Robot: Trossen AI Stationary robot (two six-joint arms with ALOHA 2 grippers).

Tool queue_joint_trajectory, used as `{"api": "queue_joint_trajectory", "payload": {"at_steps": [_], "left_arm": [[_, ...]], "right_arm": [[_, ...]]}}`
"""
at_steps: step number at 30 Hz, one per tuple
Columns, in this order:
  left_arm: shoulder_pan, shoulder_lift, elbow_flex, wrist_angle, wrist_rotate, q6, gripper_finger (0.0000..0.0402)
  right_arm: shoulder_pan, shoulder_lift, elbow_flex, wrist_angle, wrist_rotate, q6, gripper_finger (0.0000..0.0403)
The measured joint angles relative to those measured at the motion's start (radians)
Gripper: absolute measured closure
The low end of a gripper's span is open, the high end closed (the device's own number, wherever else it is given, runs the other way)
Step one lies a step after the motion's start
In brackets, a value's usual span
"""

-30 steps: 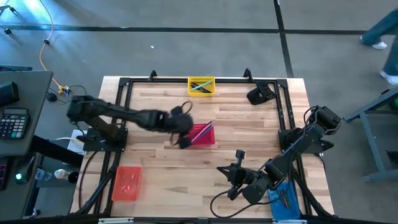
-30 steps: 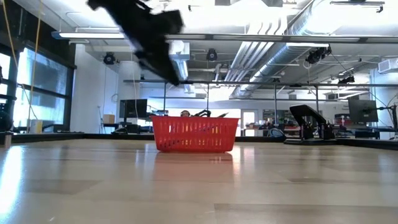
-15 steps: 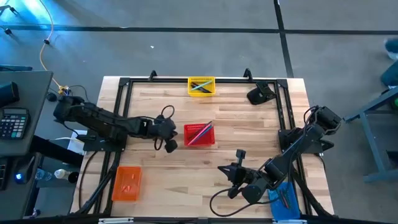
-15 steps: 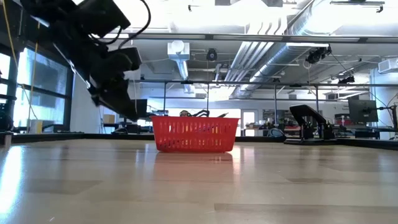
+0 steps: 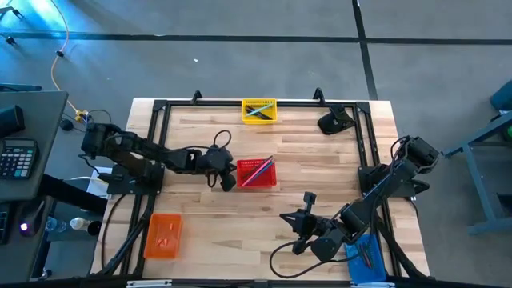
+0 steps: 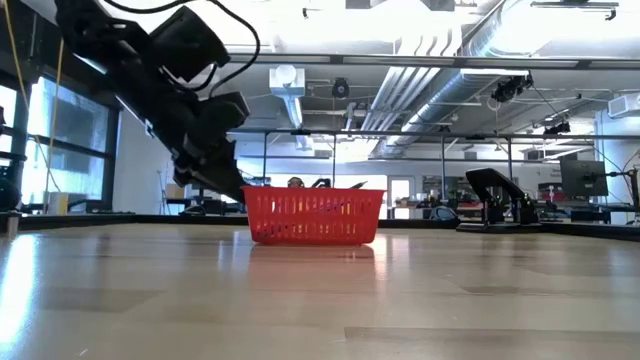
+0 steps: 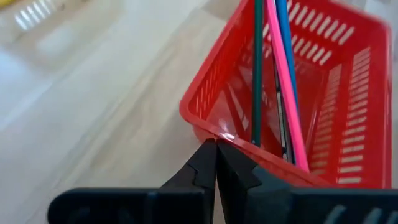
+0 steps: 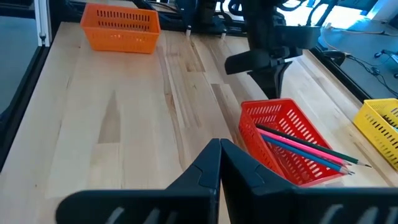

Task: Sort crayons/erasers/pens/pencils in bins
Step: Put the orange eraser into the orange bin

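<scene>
Left pincer, tips pressed together and empty, just beside the red bin mid-bench. Pencils lying inside, long axis pointing away from this pincer. Right pincer, also together, farther off near the blue bin.

Blue bin: partly covered by the right arm, its contents too small to identify. Orange bin: contents too small to tell. Yellow bin: cut off at the right wrist view's edge. Red bin: blurred, its far end cropped.
</scene>
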Motion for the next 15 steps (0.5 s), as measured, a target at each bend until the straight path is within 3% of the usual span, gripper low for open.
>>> {"api": "queue_joint_trajectory", "payload": {"at_steps": [7, 15], "left_arm": [[0.031, -0.001, 0.0, 0.076, 0.02, 0.041, 0.0401], [0.066, -0.001, 0.0, 0.014, 0.018, 0.077, 0.0401]], "right_arm": [[0.0, 0.0, 0.0, 0.0, 0.0, 0.0, 0.0403], [0.0, 0.0, 0.0, 0.0, 0.0, 0.007, 0.0403]]}}
